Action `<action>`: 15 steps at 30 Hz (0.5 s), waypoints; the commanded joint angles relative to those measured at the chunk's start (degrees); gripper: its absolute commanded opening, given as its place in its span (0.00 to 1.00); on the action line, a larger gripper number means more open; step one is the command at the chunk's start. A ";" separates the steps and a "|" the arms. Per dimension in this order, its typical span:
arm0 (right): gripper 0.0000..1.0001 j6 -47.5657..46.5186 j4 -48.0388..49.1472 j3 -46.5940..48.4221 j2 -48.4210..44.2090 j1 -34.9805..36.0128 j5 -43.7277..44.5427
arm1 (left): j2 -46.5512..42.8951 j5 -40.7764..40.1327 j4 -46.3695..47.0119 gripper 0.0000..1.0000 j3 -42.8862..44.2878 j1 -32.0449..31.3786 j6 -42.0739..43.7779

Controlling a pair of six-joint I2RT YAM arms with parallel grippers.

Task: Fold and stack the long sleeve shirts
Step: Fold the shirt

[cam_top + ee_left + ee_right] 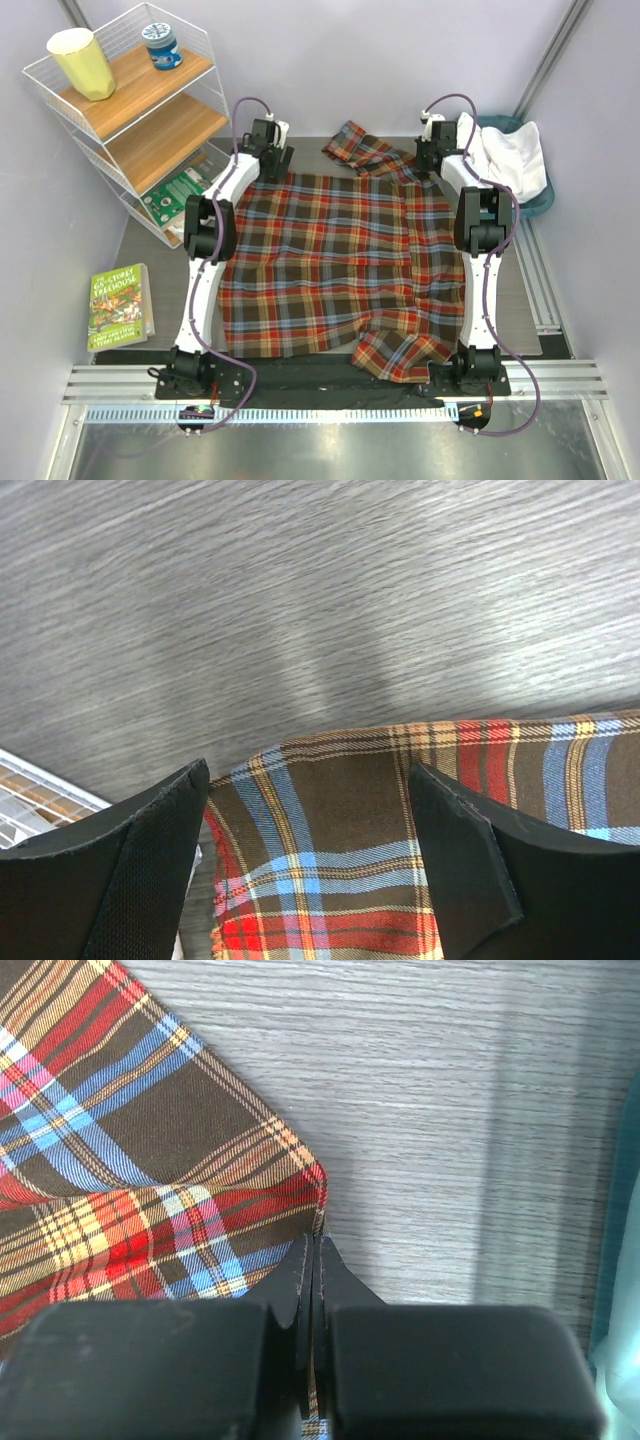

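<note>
Spread flat on the table (522,300) between both arms: the plaid shirt (330,260), with one sleeve angled off at the far edge. Clamped on its far right corner: the right gripper (315,1250), jaws pressed together over the cloth edge. Poised at the far left corner: the left gripper (310,780), jaws wide apart astride the hem, maybe just touching cloth, hard to say. Heaped in the basket (538,203) at far right: the white shirt (510,150).

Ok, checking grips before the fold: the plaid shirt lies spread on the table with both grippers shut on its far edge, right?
Only the right gripper is shut on the plaid shirt; the left gripper stands open over its far edge, as the left wrist view shows.
</note>
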 commanded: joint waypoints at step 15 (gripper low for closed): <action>0.01 -2.84 1.30 -0.45 -2.51 0.24 -1.06 | -1.10 -1.38 2.38 0.75 0.56 4.86 -1.56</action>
